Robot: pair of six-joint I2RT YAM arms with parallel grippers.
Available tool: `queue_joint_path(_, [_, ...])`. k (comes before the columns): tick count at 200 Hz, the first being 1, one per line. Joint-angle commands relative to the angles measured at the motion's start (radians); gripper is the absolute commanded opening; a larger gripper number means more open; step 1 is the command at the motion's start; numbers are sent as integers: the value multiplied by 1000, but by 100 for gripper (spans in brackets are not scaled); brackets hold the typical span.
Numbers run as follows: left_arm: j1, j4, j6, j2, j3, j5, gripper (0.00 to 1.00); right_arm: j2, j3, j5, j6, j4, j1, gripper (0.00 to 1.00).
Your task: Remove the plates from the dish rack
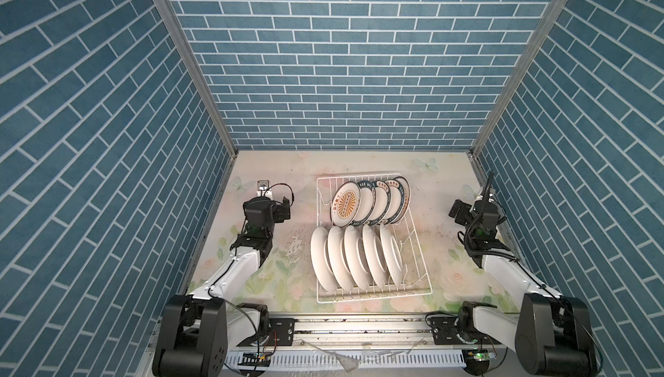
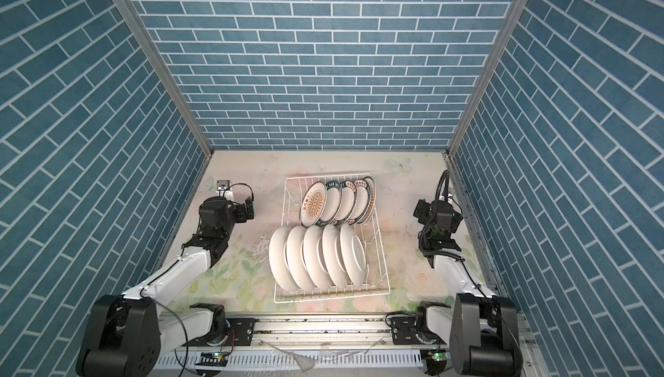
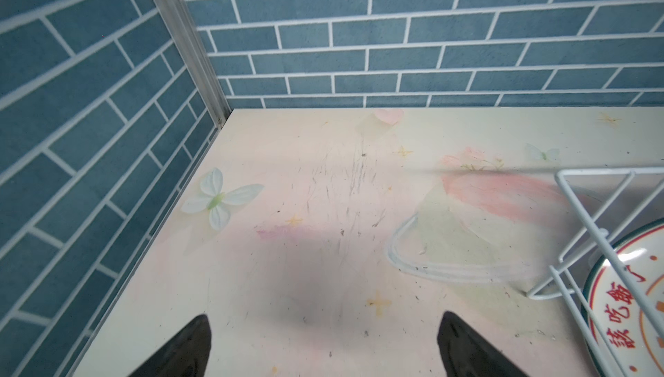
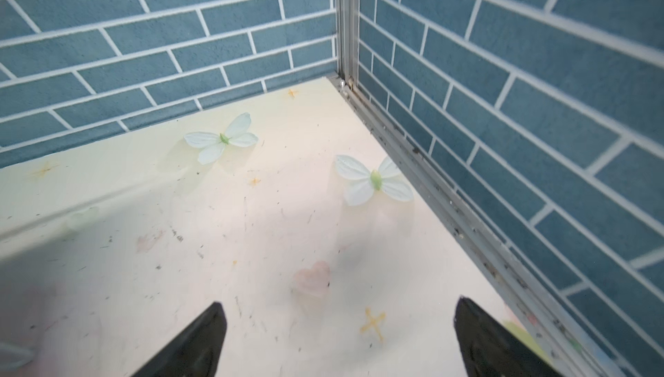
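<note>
Left gripper (image 3: pixel 325 321): fingers (image 3: pixel 194 343) wide apart, empty, over the table (image 3: pixel 323 213). Right gripper (image 4: pixel 341 303): same, wide and empty, near the right wall (image 4: pixel 539 105). Dish rack (image 1: pixel 373 298) mid-table between both grippers, apart from each; plates (image 1: pixel 359 260) standing on edge inside, two rows, five each.

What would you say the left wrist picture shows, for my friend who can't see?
The left end effector hangs open and empty above a flowery table. A corner of the white wire rack peeks in, holding a plate with red characters; blue brick walls stand behind.
</note>
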Motion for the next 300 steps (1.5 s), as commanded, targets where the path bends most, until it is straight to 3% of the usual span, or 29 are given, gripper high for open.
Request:
queue_joint_path(1, [-3, -295, -122, -1, 86, -11, 99, -73, 80, -70, 127, -279, 9, 99])
queue_joint_path(28, [-6, -377, -175, -1, 101, 82, 99, -163, 139, -108, 165, -478, 37, 99])
queue_joint_path(57, [-21, -479, -229, -8, 112, 150, 99, -194, 231, -24, 148, -700, 152, 99])
queue_joint_path(104, [-52, -598, -300, -113, 111, 225, 99, -209, 273, -75, 228, -838, 298, 99])
queue_joint_path(154, [-72, -694, -367, -187, 138, 300, 99, -170, 297, -188, 255, -893, 431, 99])
queue_joint_path(204, [-90, -717, -416, -250, 96, 349, 99, -106, 295, -185, 257, -906, 525, 99])
queue_joint_path(259, [-89, -701, -426, -231, 75, 376, 99, -18, 292, -198, 240, -914, 554, 99])
queue_joint_path(300, [-89, -691, -424, -214, 72, 370, 99, 54, 326, -145, 203, -946, 566, 99])
